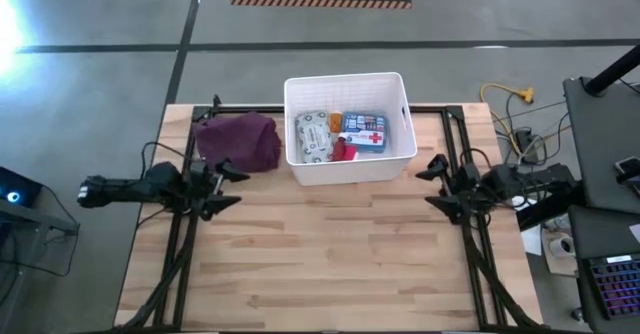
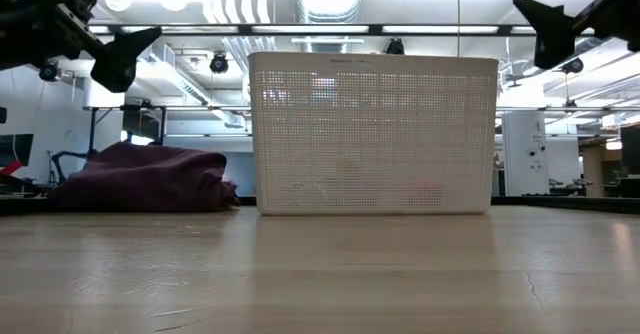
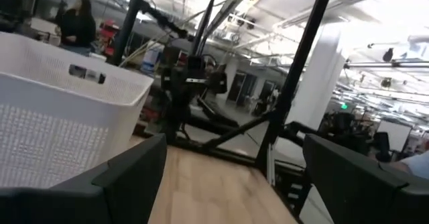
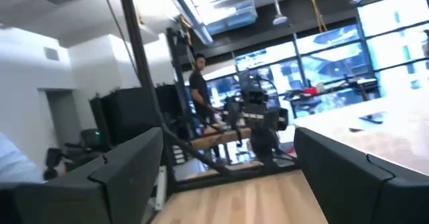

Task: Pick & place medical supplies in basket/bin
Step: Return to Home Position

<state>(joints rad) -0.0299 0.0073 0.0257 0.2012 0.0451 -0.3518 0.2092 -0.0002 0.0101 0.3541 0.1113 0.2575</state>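
Observation:
The white ribbed basket (image 1: 350,126) stands at the table's far middle; it also shows in the low view (image 2: 373,134) and the left wrist view (image 3: 53,117). Inside it lie the grey-white patterned packet (image 1: 312,136), the blue box with red-white label (image 1: 366,133) and a red item (image 1: 343,151). The pink tape roll and tiny white bottles are hidden. My left gripper (image 1: 228,184) is open above the table's left side, near the maroon cloth. My right gripper (image 1: 433,182) is open above the table's right side. Both hold nothing.
A maroon-purple cloth (image 1: 240,141) lies bunched on the table just left of the basket, also in the low view (image 2: 140,179). Bare wood spreads across the near half of the table (image 1: 330,264). A person (image 4: 199,90) stands in the room beyond.

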